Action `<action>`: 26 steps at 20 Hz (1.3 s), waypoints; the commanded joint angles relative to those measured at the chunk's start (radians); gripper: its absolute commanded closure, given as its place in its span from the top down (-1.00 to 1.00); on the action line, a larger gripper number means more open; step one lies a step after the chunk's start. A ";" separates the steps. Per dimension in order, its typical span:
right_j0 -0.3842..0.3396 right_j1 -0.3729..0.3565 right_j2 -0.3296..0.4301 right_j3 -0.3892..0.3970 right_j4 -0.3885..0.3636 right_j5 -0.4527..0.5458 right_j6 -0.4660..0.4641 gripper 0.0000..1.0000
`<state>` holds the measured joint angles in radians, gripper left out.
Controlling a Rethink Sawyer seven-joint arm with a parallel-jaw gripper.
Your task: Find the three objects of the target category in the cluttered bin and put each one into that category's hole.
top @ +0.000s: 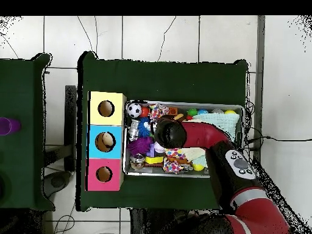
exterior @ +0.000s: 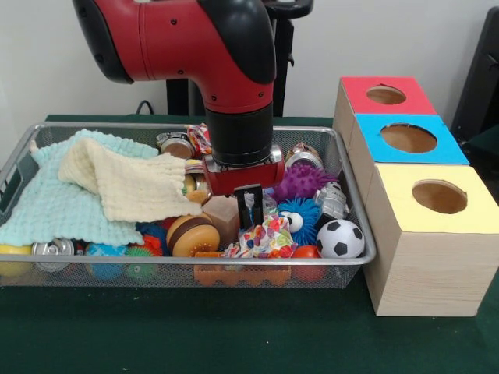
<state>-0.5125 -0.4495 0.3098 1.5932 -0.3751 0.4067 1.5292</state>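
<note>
The wire mesh bin (exterior: pixel 101 125) holds a heap of toys. My gripper (exterior: pixel 249 216) reaches straight down into the bin's middle, just above a colourful patterned wrapper (exterior: pixel 267 237) and beside a brown block (exterior: pixel 223 216). Three wooden boxes stand to its right, each with a round hole: red top (exterior: pixel 386 95), blue top (exterior: pixel 409 139), yellow top (exterior: pixel 438 197). In the overhead view the arm (top: pixel 183 134) covers the gripper; the bin (top: pixel 244 125) lies right of the yellow (top: pixel 106 108), blue (top: pixel 105 142) and red (top: pixel 103 174) boxes.
In the bin: a light-blue cloth (exterior: pixel 47 206) under a cream cloth (exterior: pixel 129 185) at the left, a toy burger (exterior: pixel 193 234), a soccer ball (exterior: pixel 340 238), a purple spiky ball (exterior: pixel 302 181), a blue spiky ball (exterior: pixel 300 218), cans (exterior: pixel 178 145), an orange toy (exterior: pixel 242 274).
</note>
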 commanded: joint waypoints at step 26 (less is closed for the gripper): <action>0.084 -0.038 -0.026 0.072 0.055 0.114 0.111 -1.00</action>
<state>-0.4520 -0.4868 0.2663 1.5950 -0.3612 0.4139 1.5292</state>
